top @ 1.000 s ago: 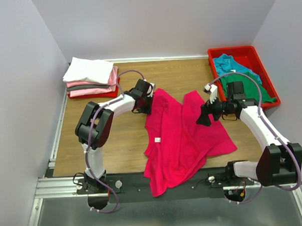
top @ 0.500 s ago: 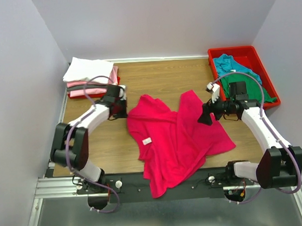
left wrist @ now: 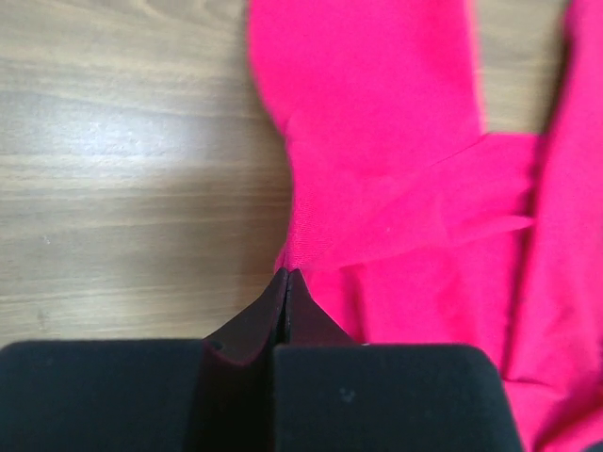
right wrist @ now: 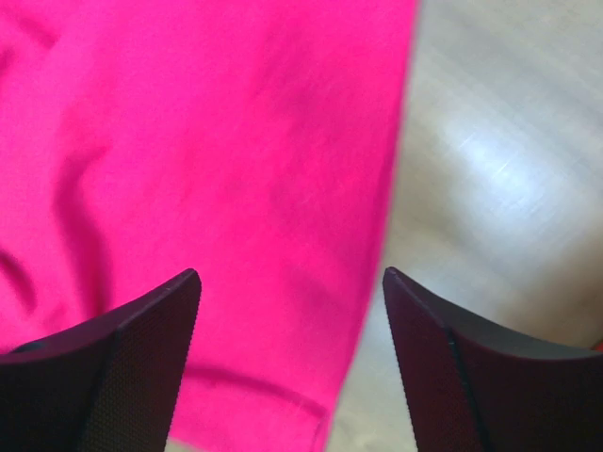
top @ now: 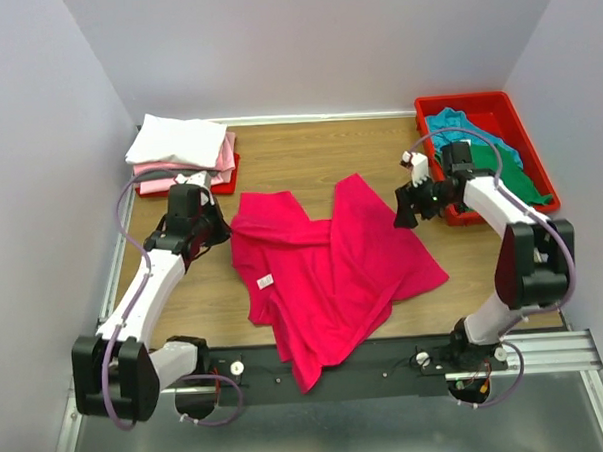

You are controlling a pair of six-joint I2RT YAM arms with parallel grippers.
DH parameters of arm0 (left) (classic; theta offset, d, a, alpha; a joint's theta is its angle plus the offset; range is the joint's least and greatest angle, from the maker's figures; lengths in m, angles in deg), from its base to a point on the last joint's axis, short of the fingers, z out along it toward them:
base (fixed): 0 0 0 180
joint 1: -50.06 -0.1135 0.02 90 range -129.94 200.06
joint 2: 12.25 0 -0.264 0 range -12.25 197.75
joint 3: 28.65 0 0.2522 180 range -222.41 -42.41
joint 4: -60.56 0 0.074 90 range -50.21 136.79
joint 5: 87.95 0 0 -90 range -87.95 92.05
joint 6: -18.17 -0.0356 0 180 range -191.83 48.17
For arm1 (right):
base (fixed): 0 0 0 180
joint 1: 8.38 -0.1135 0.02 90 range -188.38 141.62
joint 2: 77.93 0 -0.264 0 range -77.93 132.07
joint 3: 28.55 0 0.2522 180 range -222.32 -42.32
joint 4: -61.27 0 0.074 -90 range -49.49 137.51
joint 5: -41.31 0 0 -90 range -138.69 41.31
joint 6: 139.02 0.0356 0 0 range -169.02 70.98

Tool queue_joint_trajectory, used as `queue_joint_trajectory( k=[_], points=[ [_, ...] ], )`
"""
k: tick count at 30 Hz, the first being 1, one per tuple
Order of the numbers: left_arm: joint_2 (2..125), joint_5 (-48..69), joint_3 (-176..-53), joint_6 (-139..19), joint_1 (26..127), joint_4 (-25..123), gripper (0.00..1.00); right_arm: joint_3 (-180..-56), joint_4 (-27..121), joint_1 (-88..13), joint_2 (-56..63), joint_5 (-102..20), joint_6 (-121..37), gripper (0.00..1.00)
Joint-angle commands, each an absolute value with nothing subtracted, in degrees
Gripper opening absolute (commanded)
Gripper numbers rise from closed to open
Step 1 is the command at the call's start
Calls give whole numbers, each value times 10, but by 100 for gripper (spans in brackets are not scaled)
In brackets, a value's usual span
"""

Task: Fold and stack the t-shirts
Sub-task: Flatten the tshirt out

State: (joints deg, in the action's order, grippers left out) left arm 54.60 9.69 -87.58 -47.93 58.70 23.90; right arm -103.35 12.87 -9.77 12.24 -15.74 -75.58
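1. The crimson t-shirt (top: 334, 275) lies spread but rumpled mid-worktop (top: 308, 156), w/ folds running across it. Its near end drapes over the black rail (top: 388, 367) at the front edge.
2. A small white neck label (top: 265, 282) shows on the shirt's left part, facing up.
3. The left gripper (top: 214, 228) sits at the shirt's far-left corner. In the left wrist view its jaws are pressed together, w/ a pinch of crimson t-shirt (left wrist: 377, 122) caught at the tips of the left gripper (left wrist: 285, 278) (the cloth pulls to a point right there).
4. The wood beside that pinch is bare, and the cloth fans out away from the jaws.
5. The right gripper (top: 405, 213) is at the shirt's far-right side, close to the red tray (top: 496, 105).
6. In the right wrist view the jaws of the right gripper (right wrist: 292, 278) stand wide apart, w/ nothing between them. The crimson t-shirt (right wrist: 207, 169) is below, and its edge runs between the two fingers w/ wood to the right. Can't tell if the tips touch the cloth.
7. The folded stack (top: 181, 146) sits at the back-left corner: white on top, pale pink and grey layers under it, resting on a second red tray (top: 231, 179).
8. The tray at back right holds a teal t-shirt (top: 457, 127) and a green t-shirt (top: 520, 181), both loose and unfolded.
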Motion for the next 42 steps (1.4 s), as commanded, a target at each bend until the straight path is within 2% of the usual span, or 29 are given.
queue_joint_trajectory(
  k=[1,6,12,15,16,19,20,28,39,41,42],
  points=[
    [498,138,-861,-439,573,254,0,-1111,143,-113,208,-197,-745,81],
    [495,151,-843,-443,555,261,0,-1208,142,-145,347,-246,-716,74],
    [498,160,-829,-446,539,272,0,-1244,141,-166,410,-255,-691,63],
    [497,159,-828,-448,530,273,0,-1239,141,-170,413,-250,-684,44],
    [496,158,-828,-449,527,275,0,-1232,141,-171,409,-253,-684,30],
    [498,165,-822,-454,516,280,0,-1218,141,-170,393,-285,-691,6],
    [500,167,-820,-454,513,282,0,-1212,142,-168,378,-294,-693,2],
    [513,189,-812,-462,505,297,0,-1130,152,-109,277,-416,-727,0],
    [521,215,-816,-475,505,285,0,-1013,146,-101,179,-461,-769,1],
    [492,200,-829,-471,505,266,0,-1014,143,-102,170,-454,-770,5],
    [472,185,-842,-471,505,247,7,-1017,141,-102,167,-446,-768,8]
  ],
)
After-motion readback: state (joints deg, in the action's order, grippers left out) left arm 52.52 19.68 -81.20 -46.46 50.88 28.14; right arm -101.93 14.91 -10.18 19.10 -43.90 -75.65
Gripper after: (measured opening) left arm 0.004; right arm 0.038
